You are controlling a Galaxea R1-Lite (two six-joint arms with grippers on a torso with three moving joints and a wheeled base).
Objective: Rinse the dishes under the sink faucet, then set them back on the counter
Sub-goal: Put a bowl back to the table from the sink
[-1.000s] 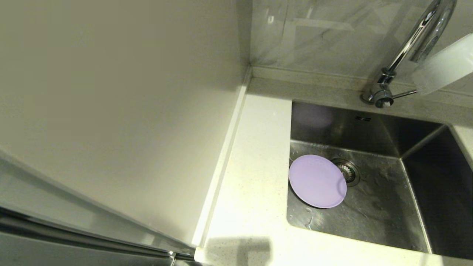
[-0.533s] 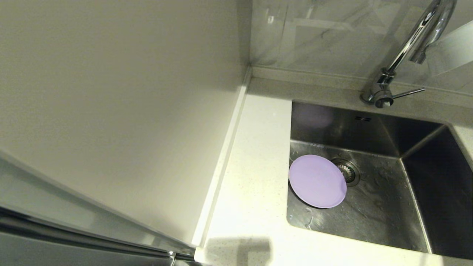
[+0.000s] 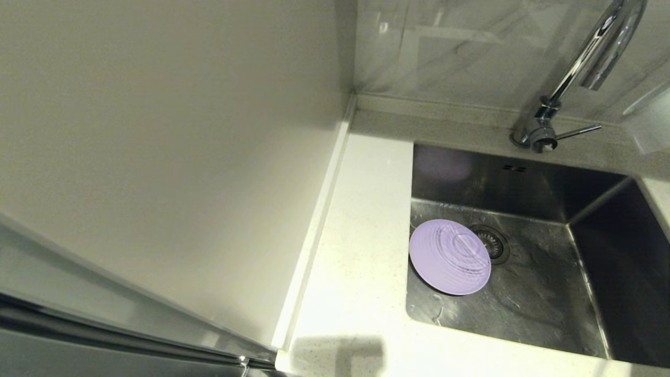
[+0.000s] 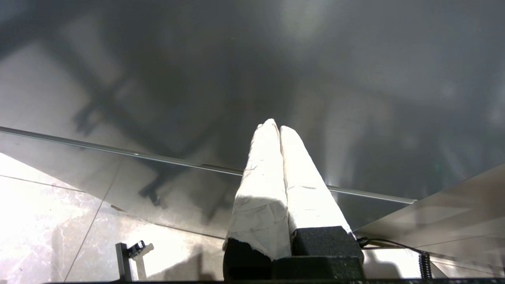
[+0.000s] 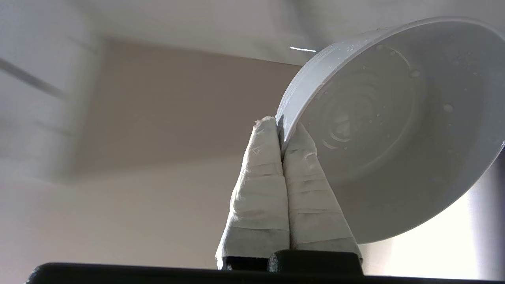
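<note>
Pinching a pale bowl (image 5: 394, 130) by its rim, the right gripper (image 5: 282, 130) is clamped tight at the scene's far right; wet, light, rigid, it could slip. 1 lilac plate (image 3: 449, 256) lies in the sink (image 3: 544, 293). The left gripper (image 4: 278, 128) hangs closed, empty.

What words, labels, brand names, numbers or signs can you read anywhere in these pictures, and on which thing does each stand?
None: no readable text in any view.
Plate: plain lilac, only raised rings.
Bowl, held at its rim by the right gripper: water drops, no print.
Faucet, sink, counter: no marks.
</note>
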